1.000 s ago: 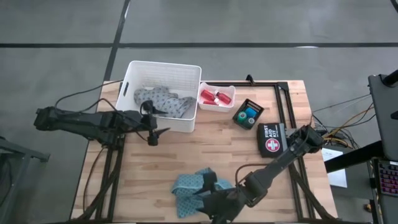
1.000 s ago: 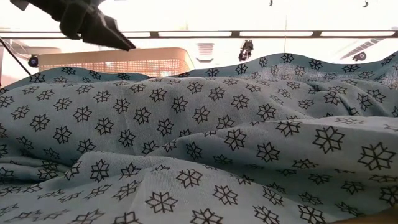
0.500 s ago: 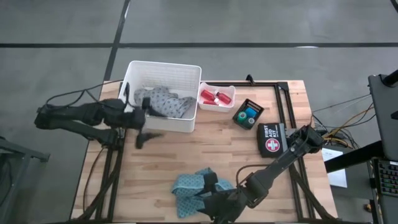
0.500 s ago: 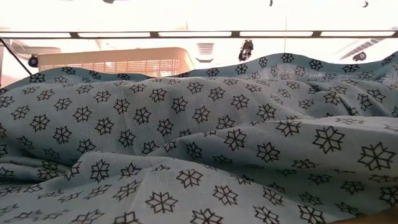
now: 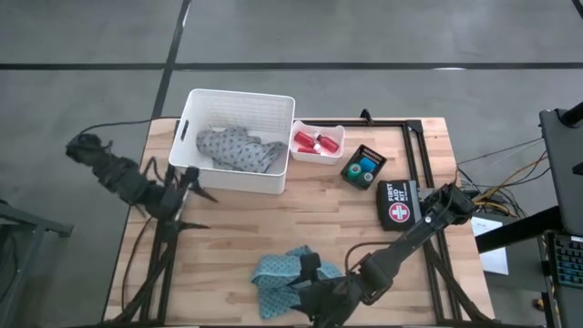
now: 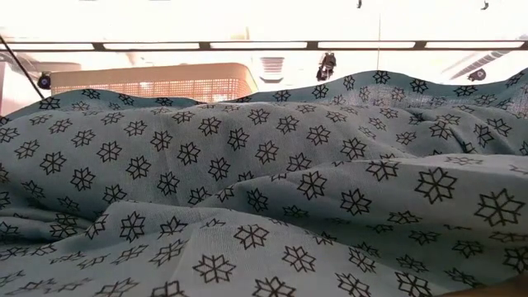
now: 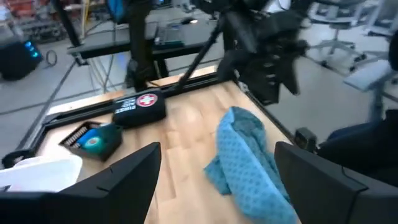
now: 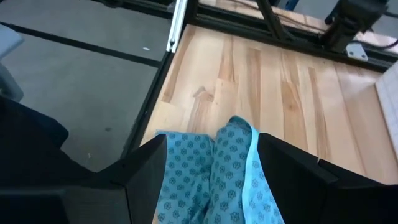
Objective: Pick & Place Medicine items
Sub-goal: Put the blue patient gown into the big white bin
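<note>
My left claw (image 5: pixel 193 189) sits at the desk's (image 5: pixel 273 228) 9 o'clock edge, fingers spread wide, holding nothing. Just past it, toward 11 o'clock, the white basket (image 5: pixel 239 109) holds a grey patterned cloth (image 5: pixel 239 151).

At 6 o'clock a teal patterned cloth (image 5: pixel 282 271) lies bunched. My right claw (image 5: pixel 305 296) is over its near edge, fingers partly apart with the cloth lying below them; they hold nothing.

At 12 o'clock, touching the basket's right wall, the small white tray (image 5: pixel 316 141) holds red bottles with white caps (image 5: pixel 312 142) lying on their sides; I cannot count them for certain. Toward 1 o'clock a dark pack (image 5: pixel 363 167) carries a blue round container (image 5: pixel 356 169) and a green round container (image 5: pixel 369 165) side by side. Beside it lies the black first-aid pouch (image 5: pixel 399 202).

Judgement: no medicine item is in hand yet. The items are small and round, so I should come straight down, centre one item between the fingers, and close gently so that it does not roll.
</note>
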Controlling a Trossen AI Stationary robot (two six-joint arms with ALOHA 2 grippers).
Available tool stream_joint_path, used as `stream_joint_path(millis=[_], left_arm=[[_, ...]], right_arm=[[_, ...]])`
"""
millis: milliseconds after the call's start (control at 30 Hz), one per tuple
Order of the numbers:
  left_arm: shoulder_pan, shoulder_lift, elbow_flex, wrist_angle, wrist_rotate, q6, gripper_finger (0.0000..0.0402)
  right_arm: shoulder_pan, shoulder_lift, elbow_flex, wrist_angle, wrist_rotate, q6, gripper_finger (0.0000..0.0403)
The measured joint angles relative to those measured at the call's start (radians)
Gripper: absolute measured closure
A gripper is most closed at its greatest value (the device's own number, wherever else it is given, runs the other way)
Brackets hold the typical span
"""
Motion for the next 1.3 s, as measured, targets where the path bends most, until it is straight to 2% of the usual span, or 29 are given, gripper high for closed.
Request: stream_joint_path(millis=[33, 100, 233, 333, 400, 467, 633, 700, 833, 1000, 1133, 1167, 1233, 1300], left_arm=[[-0.048, -0.021, -0.025, 0.001, -0.027, 0.005, 0.0082], [-0.139, -0.053, -0.08, 0.024, -0.016, 0.044, 0.0082], [-0.296, -0.077, -0.185, 0.093, 0.165, 0.147, 0.0082], [-0.384, -0.079, -0.248, 0.129, 0.202, 0.117, 0.0082], [-0.413, -0.079, -0.282, 0.162, 0.184, 0.071, 0.0082], [-0.416, -0.079, -0.314, 0.202, 0.195, 0.089, 0.0082], [-0.417, -0.135, -0.34, 0.151, 0.429, 0.328, 0.0082], [-0.417, -0.192, -0.341, 0.114, 0.454, 0.344, 0.0082], [-0.415, -0.327, -0.346, 0.08, 0.359, 0.25, 0.0082], [-0.415, -0.508, -0.428, 0.051, 0.329, 0.239, 0.0082], [-0.414, -0.644, -0.502, 0.092, 0.169, 0.157, 0.0082], [-0.414, -0.661, -0.527, 0.154, 0.125, 0.135, 0.0082], [-0.413, -0.638, -0.577, 0.443, 0.011, 0.12, 0.0082], [-0.412, -0.613, -0.61, 0.653, -0.058, 0.206, 0.0082]], right_arm=[[0.0, 0.0, 0.0, -0.01, 0.0, 0.004, 0.0154], [-0.001, 0.0, -0.002, -0.013, 0.0, 0.005, 0.0154], [-0.002, 0.0, -0.002, -0.011, 0.008, 0.001, 0.0154], [-0.007, 0.0, -0.002, -0.003, 0.011, -0.017, 0.0154], [-0.01, 0.0, -0.002, -0.003, 0.011, -0.017, 0.0154], [-0.014, 0.0, -0.002, -0.003, 0.011, -0.017, 0.0154], [-0.024, 0.0, -0.002, -0.002, 0.011, -0.018, 0.0154], [-0.025, 0.0, -0.003, -0.004, 0.011, -0.017, 0.0154], [-0.025, 0.0, -0.005, -0.006, 0.01, -0.018, 0.0154], [-0.025, 0.0, -0.005, -0.009, 0.008, -0.018, 0.0154], [-0.026, 0.0, -0.005, -0.012, 0.008, -0.021, 0.0154], [-0.025, 0.0, -0.005, -0.012, 0.008, -0.021, 0.0154], [-0.026, 0.0, -0.005, -0.008, 0.007, -0.017, 0.0154], [-0.026, 0.002, -0.006, -0.006, 0.008, -0.032, 0.0154]])
